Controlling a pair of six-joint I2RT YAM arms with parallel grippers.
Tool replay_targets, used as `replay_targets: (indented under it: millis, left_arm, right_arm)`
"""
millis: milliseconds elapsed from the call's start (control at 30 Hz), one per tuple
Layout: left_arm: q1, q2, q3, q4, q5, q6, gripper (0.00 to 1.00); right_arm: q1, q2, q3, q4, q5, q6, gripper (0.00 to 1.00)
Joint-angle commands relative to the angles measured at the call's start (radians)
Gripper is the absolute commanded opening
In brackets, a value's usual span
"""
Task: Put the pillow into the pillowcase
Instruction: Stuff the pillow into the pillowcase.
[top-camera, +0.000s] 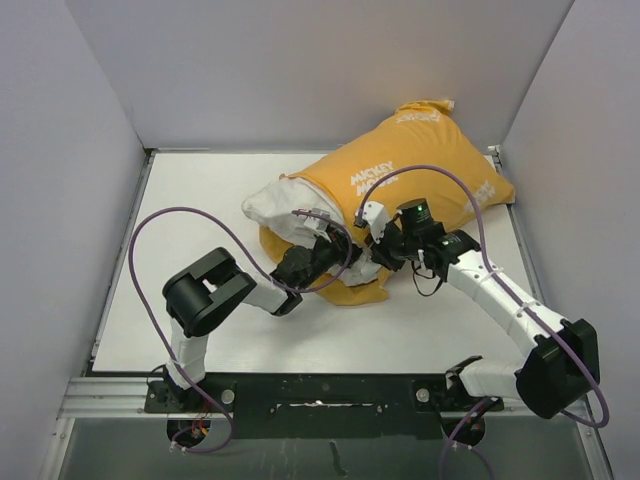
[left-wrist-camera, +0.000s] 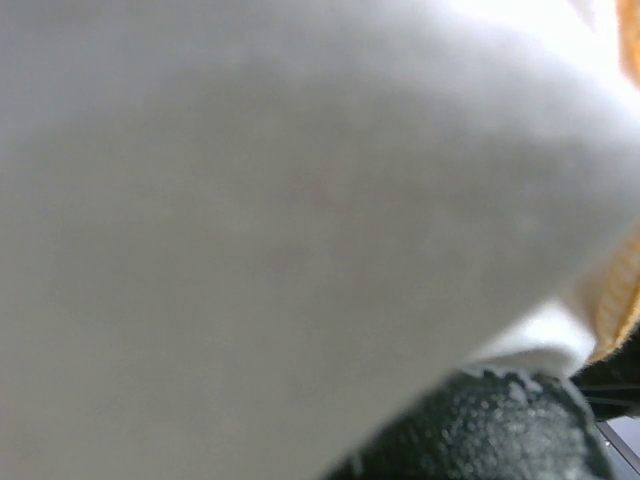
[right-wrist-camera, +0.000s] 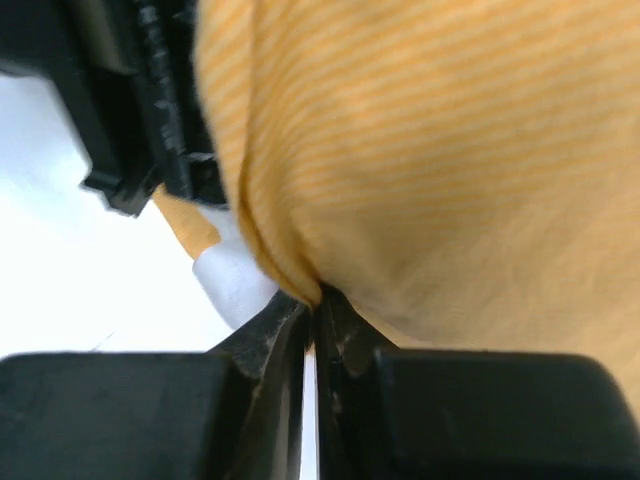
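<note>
**Q:** Where did the pillow (top-camera: 278, 205) sit?
**A:** Mostly inside the pillowcase (top-camera: 425, 160), which lay mustard side up with white lettering showing. One white end bulged out of the case's mouth on the left. The bundle lay across the far right of the table (top-camera: 200, 210), its far end up against the back wall (top-camera: 300, 70).

**Q:** Left gripper (top-camera: 322, 256)?
**A:** Tucked in at the mouth, under the white end. Its wrist camera was filled with blurred white cloth, with one dark finger (left-wrist-camera: 480, 430) at the bottom edge. Jaws were closed. Could not tell whether any cloth was caught between them.

**Q:** Right gripper (top-camera: 385, 245)?
**A:** Just beside the left one, at the case's near edge. The wrist view was clear: fingertips pinched together on a fold of the yellow striped fabric, with a sliver of white pillow beside the fold.
</note>
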Motion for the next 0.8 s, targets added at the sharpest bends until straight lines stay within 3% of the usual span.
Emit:
replay_targets:
  millis: [0,200,333,400,433,500,567,600,667,767]
  left_arm:
    - [0.017,-0.059,0.110,0.091,0.064,-0.015,0.00]
    - [0.028,-0.059,0.220,0.065,0.143,0.015,0.00]
    - [0.001,-0.092,0.272,0.002,0.068,0.084,0.00]
    - [-0.006,-0.098,0.259,0.024,0.016,0.086,0.00]
    - [-0.008,-0.093,0.249,0.045,-0.002,0.073,0.00]
    - [-0.010,-0.070,0.231,0.088,-0.013,0.043,0.00]
    - [-0.017,-0.036,0.210,0.125,-0.014,0.017,0.00]
    - [-0.023,-0.017,0.199,0.148,-0.012,0.003,0.00]
    - [-0.033,0.039,0.185,0.196,0.008,-0.035,0.00]
    - [-0.052,0.087,0.178,0.200,0.048,-0.060,0.00]
  right_arm:
    - [-0.028,-0.100,0.069,-0.035,-0.315,-0.054,0.01]
    - [-0.009,-0.015,0.242,-0.231,-1.059,-0.192,0.00]
    - [0.023,0.124,0.571,-0.523,-1.281,-0.357,0.00]
    - [-0.007,0.155,0.637,-0.628,-1.361,-0.432,0.00]
    - [-0.035,0.144,0.606,-0.587,-1.389,-0.395,0.00]
    - [-0.110,0.097,0.451,-0.376,-1.375,-0.205,0.00]
    - [-0.169,0.043,0.242,-0.091,-1.212,0.069,0.00]
    - [-0.195,0.032,0.181,-0.126,-1.121,0.025,0.00]
    - [-0.205,0.048,0.138,-0.334,-0.928,-0.243,0.00]
    - [-0.206,0.064,0.120,-0.499,-0.778,-0.400,0.03]
